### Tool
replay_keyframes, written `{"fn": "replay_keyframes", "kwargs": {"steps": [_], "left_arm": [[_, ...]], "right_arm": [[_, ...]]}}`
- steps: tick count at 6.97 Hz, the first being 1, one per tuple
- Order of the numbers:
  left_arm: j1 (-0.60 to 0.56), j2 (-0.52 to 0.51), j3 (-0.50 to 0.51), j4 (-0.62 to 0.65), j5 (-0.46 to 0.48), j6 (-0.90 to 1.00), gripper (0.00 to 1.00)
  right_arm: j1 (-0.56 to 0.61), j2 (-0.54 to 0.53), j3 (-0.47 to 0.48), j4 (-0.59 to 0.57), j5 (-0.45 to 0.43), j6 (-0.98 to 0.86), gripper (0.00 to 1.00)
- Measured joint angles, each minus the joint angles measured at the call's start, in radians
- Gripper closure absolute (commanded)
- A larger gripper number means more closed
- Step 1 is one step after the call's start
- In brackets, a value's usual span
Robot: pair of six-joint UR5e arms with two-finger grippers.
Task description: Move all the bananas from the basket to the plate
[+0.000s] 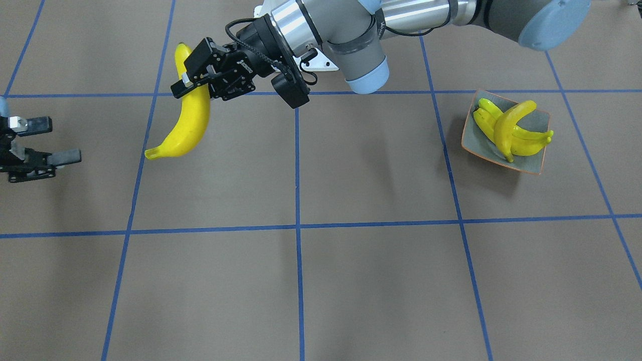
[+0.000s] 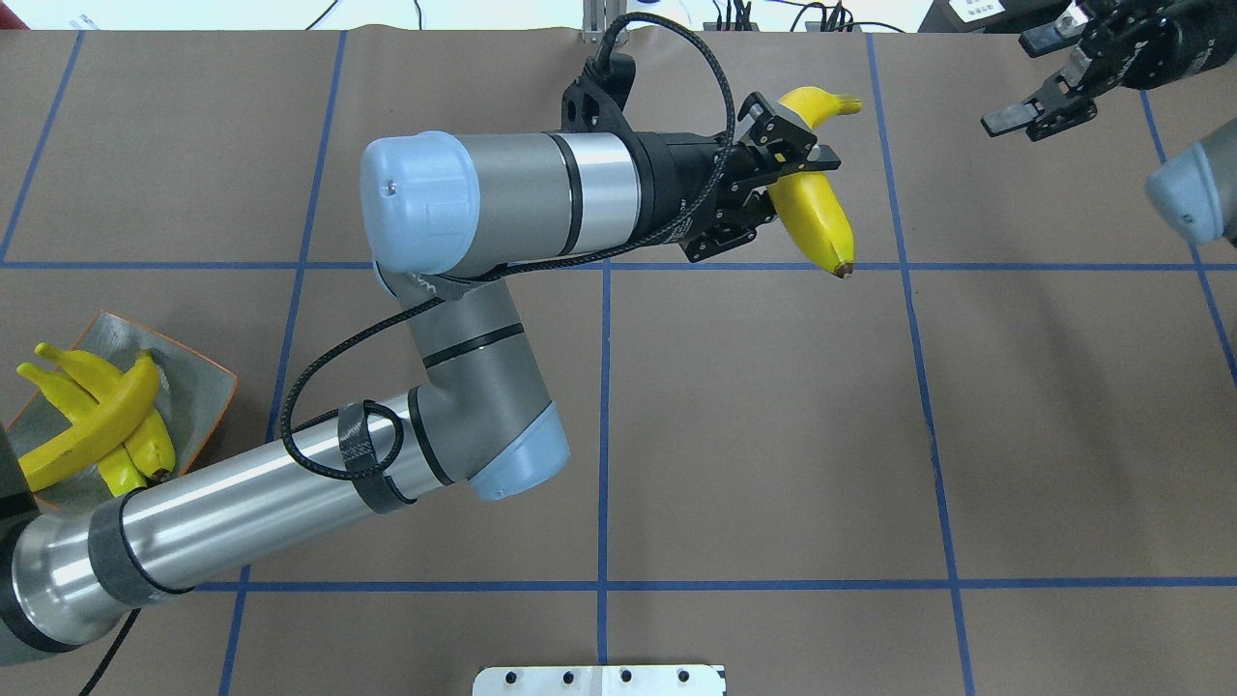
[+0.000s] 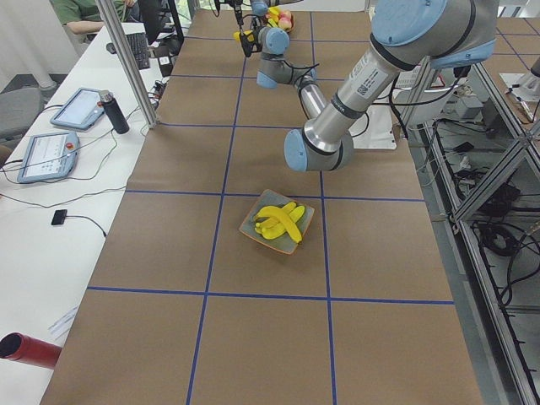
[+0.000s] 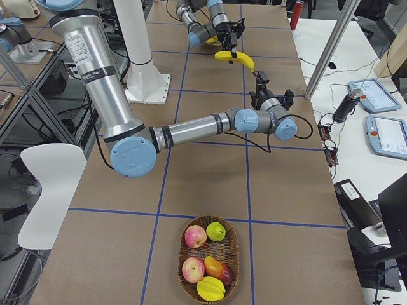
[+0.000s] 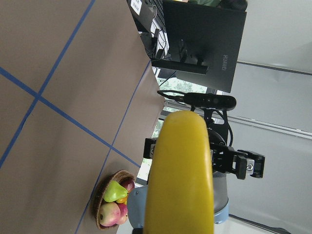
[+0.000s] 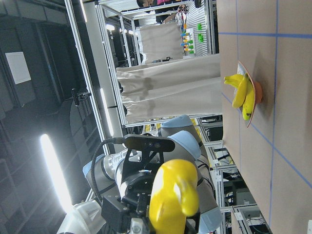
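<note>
Apparently 3 overlapping bananas (image 1: 511, 133) crowd the plate (image 1: 537, 120).

Yellow on brown
Yellow banana (image 1: 186, 120) between left gripper's (image 1: 189, 70) black jaws; brown table (image 1: 381, 281), blue grid; grey-blue plate (image 1: 541, 124), orange rim.

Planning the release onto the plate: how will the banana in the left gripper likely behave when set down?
The banana looks glossy, so it may slip where the left gripper pinches it toward one end. It holds its curve unsupported, so it is probably stiff. Being curved, it may rock or slide off the piled plate.
</note>
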Motion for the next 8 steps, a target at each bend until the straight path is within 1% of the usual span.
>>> {"fn": "replay_keyframes", "kwargs": {"steps": [1,2,3,4,5,7,8], "left_arm": [[-0.019,0.037,-0.036,0.066,-0.032,0.075,1.0],[-0.029,0.084,-0.094,0.149,-0.047,0.16,1.0],[-0.036,0.129,-0.152,0.232,-0.052,0.238,1.0],[-0.048,0.175,-0.202,0.288,-0.054,0.301,1.0],[-0.07,0.229,-0.242,0.311,-0.069,0.345,1.0],[-0.17,0.371,-0.31,0.322,-0.178,0.44,1.0],[-0.231,0.438,-0.325,0.323,-0.239,0.495,1.0]], "right_arm": [[0.06,0.017,-0.002,-0.022,-0.117,0.003,0.03],[0.118,0.037,-0.007,-0.032,-0.223,0.004,0.01],[0.162,0.058,-0.012,-0.033,-0.339,0.005,0.02],[0.192,0.082,-0.014,-0.029,-0.465,0.005,0.01],[0.208,0.094,-0.013,-0.024,-0.573,0.005,0.01],[0.223,0.114,-0.006,0.001,-0.88,0.038,0.01],[0.223,0.113,-0.003,0.033,-1.01,0.108,0.01]]}}
